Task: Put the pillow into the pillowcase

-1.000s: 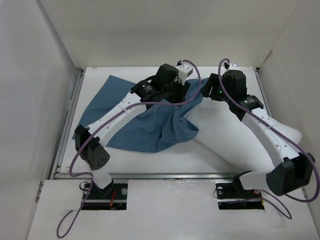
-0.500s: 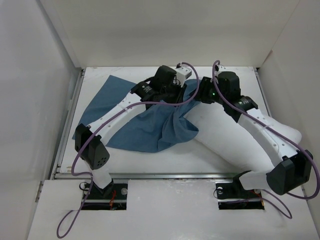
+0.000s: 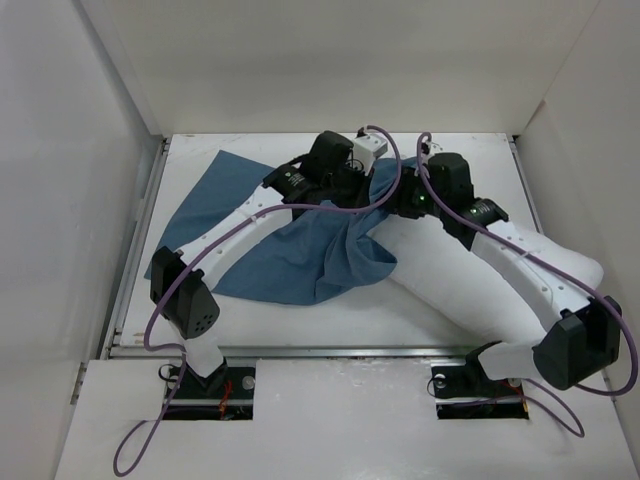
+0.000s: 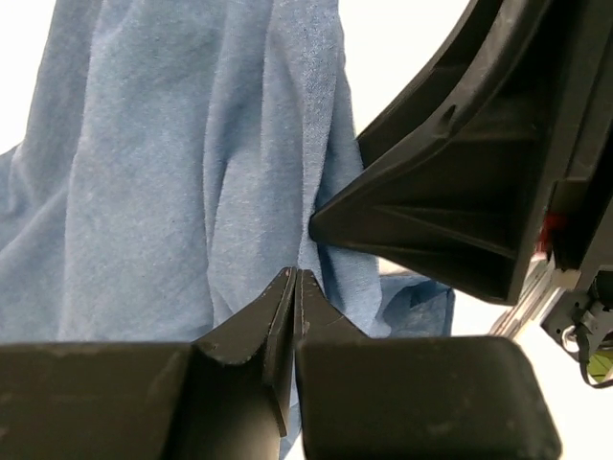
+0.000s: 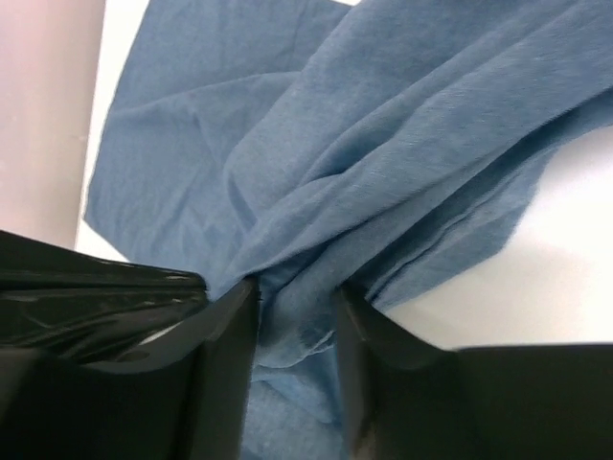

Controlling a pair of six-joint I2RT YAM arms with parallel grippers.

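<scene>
Left wrist: left end effector (image 4: pixel 295 280) clenched; right wrist: right end effector (image 5: pixel 295 289) grasping pillowcase (image 5: pixel 383 144) fold, hidden overhead.

**White table: pillowcase on L, pillow on R**

Flat white rectangular table (image 3: pixel 260 150) w/ a metal rail (image 3: pixel 330 350) along its near edge. Slate-blue pillowcase (image 3: pixel 270 255) lies on the L half & centre, spread fairly flat w/ wrinkles. One corner reaches toward the far L, and its near edge stops short of the rail. Its R part is bunched, lifts off the surface & drapes onto the white pillow (image 3: pixel 440 290). Pillow is plump, lies on the R half, runs diagonally from centre toward the near R. Its far end is under the blue cloth, the rest uncovered. Bare tabletop shows along the far edge, L edge & in a strip between both items & the rail.
</scene>
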